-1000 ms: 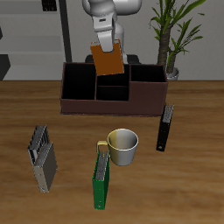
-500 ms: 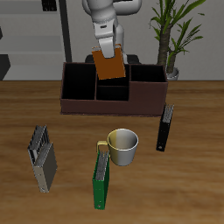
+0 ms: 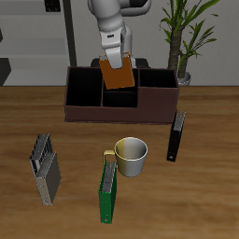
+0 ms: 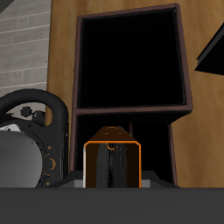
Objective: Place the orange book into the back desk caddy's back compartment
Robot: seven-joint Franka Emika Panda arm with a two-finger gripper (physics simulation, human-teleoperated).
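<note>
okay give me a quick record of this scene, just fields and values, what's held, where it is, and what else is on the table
held item: orange book, upright, clamped in the gripper
book position: over the middle of the back desk caddy, lower edge near the back compartment; inserted or not, cannot tell
wrist view: orange book end-on above a black-lined cell
front of caddy: cream mug, green book, black book, grey book-like item
behind caddy: potted plant
</note>
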